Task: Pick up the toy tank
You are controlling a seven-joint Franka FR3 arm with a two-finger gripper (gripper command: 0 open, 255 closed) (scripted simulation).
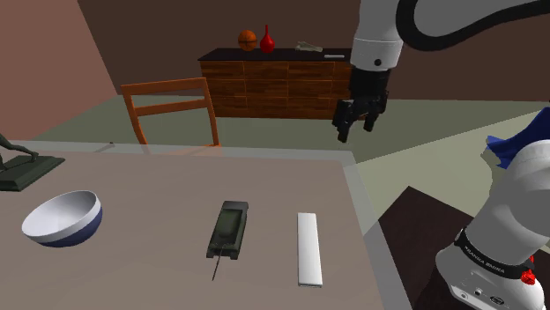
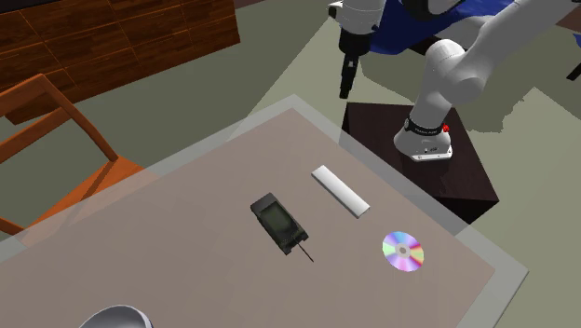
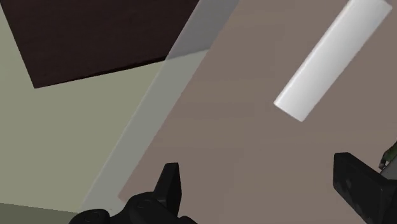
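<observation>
Now, reading the shoulder view from its left, you see a blue-and-white bowl (image 1: 62,218) near the left edge of the table (image 1: 159,194), the dark green toy tank (image 1: 228,230) mid-table, and a white bar (image 1: 308,248) beside it, apart. The gripper (image 1: 354,128) hangs high near the far right corner, fingers spread, empty.

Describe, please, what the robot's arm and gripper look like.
The arm is white, built of rounded tubular links with dark rings at the joints. Near its base a black band carries white lettering too small to read, and a small red part sits just below it. The gripper is all black, with two blocky fingers.
</observation>
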